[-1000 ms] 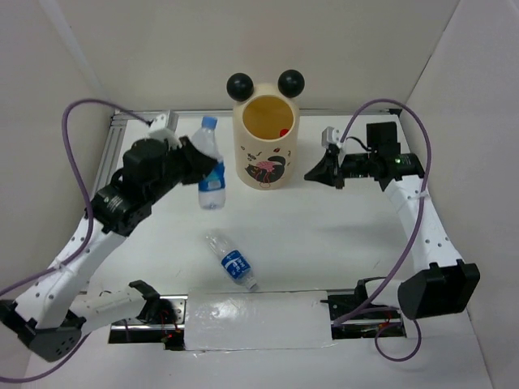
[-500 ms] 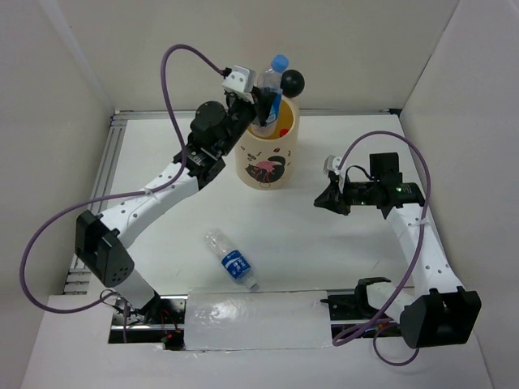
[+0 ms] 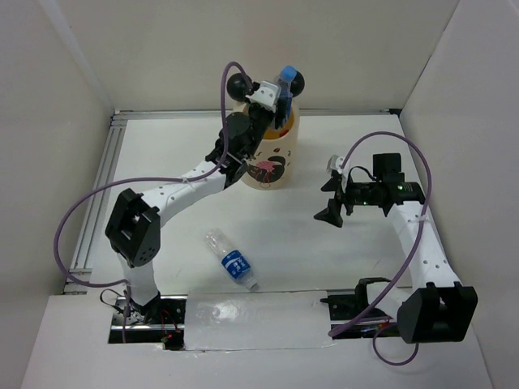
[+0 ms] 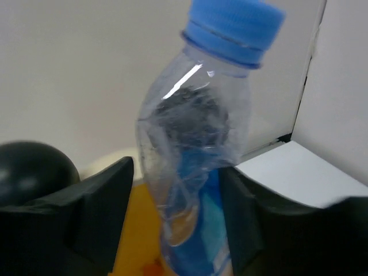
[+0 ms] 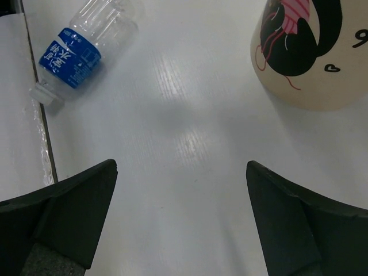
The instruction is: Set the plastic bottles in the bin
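Between the jaws of the left gripper [image 4: 176, 167] a blue-capped bottle [image 4: 195, 132] stands nearly upright, cap up, its clear wall crumpled and its blue label low down. The jaws are parted: one finger [image 4: 98, 195] stands clear of the bottle, with a strip of yellow showing in the gap. The other lies right at the bottle's side, and I cannot tell whether it touches. The bottle's lower end is down in the yellowish mouth of the bin [image 3: 268, 162], and its neck rises above the rim beside a black ball ear [image 4: 34, 167]. The right gripper [image 5: 181, 167] is spread wide with nothing between its jaws, well above the bare table [image 3: 324, 259] to the right of the bin. A second bottle [image 3: 229, 261], also blue-labelled, lies on its side on the table, well apart from both grippers and nearer the front edge.
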`<action>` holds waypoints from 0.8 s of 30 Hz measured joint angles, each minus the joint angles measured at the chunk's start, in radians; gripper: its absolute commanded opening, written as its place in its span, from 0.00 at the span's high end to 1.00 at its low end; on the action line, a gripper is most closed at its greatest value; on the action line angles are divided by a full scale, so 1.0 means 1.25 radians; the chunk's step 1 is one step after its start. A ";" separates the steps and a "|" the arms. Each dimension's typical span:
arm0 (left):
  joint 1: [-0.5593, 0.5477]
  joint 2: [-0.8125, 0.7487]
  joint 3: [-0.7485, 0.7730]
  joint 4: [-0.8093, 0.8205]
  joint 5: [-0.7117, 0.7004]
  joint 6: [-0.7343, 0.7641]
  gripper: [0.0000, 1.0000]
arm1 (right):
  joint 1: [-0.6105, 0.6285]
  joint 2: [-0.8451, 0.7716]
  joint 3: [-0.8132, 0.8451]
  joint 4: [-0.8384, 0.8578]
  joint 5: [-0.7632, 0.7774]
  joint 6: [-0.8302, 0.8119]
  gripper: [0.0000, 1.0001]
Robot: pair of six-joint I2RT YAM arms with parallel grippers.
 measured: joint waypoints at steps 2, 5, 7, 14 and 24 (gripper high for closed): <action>-0.004 0.013 0.000 0.002 -0.011 0.005 0.14 | 0.000 0.022 0.006 -0.010 -0.002 -0.007 0.00; -0.009 0.019 0.000 0.004 -0.024 0.017 0.06 | 0.006 0.066 0.026 -0.052 -0.014 -0.059 0.05; -0.015 0.016 0.000 0.012 -0.030 0.018 0.01 | 0.023 0.092 0.032 -0.070 -0.012 -0.089 0.13; -0.044 -0.034 -0.014 0.010 -0.045 0.030 0.01 | 0.128 0.105 0.032 -0.063 0.010 -0.104 0.29; -0.045 -0.121 -0.052 0.005 -0.095 0.061 0.01 | 0.172 0.127 0.032 -0.043 0.021 -0.065 0.28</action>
